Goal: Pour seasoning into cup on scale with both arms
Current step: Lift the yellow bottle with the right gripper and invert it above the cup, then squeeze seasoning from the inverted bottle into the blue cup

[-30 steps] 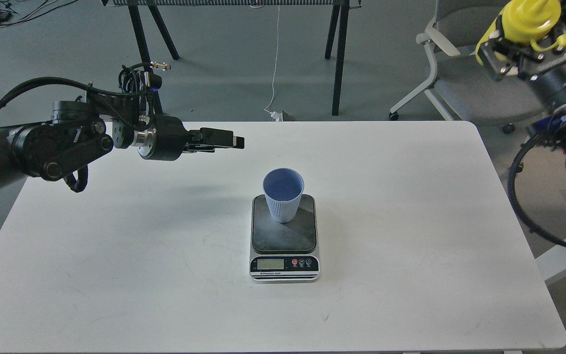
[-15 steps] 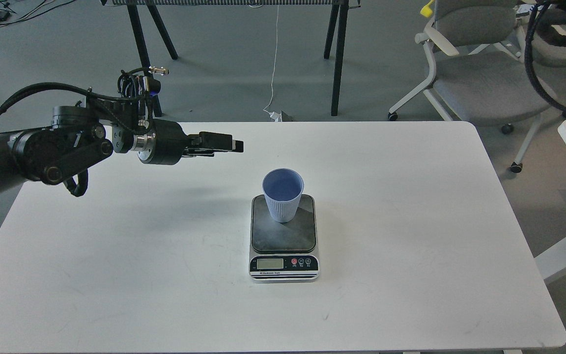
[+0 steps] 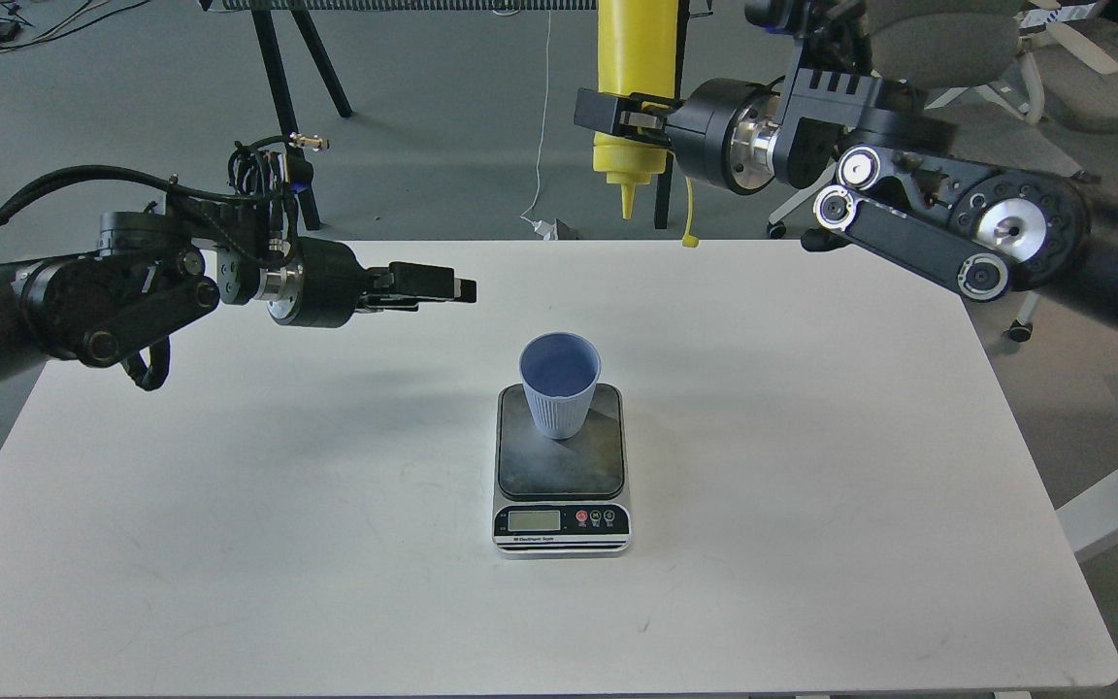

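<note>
The right gripper point(image 3: 622, 121) clamps the inverted seasoning point(image 3: 635, 78) above and beyond the seemingly empty cup point(image 3: 559, 386) on the scale point(image 3: 561, 471), pouring unstarted, while the left gripper is empty, though whether it is open or closed is unclear.

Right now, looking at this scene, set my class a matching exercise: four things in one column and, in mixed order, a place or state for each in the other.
Things:
1. seasoning bottle
2. cup
3. scale
4. left gripper

Places or states:
A. lying flat on the white table
B. standing upright on the dark plate
C. held upside down, nozzle pointing down
D. hovering above the table, holding nothing

Pairs: 1-C, 2-B, 3-A, 4-D
</note>
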### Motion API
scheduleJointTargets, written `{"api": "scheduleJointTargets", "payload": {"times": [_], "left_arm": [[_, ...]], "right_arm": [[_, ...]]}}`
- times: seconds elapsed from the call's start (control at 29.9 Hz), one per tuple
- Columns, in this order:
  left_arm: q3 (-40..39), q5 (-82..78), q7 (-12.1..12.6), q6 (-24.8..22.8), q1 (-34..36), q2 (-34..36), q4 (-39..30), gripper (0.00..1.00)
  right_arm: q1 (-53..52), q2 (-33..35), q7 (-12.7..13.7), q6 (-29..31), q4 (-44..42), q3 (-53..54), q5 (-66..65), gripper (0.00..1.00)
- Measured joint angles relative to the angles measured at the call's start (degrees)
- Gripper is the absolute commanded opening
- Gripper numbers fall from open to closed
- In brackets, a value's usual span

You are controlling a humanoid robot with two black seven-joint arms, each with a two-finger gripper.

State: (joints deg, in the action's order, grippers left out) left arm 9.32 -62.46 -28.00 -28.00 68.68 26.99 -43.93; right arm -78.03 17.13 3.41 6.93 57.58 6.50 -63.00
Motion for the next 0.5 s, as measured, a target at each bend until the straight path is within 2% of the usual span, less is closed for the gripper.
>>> {"api": "scheduleJointTargets", "payload": {"times": [0.5], "left_arm": [[0.0, -0.4, 0.0, 0.0, -1.2, -0.5, 0.2, 1.00]], "right_arm": [[1.2, -10.2, -0.2, -3.1, -5.1, -8.9, -1.3, 0.02]]}}
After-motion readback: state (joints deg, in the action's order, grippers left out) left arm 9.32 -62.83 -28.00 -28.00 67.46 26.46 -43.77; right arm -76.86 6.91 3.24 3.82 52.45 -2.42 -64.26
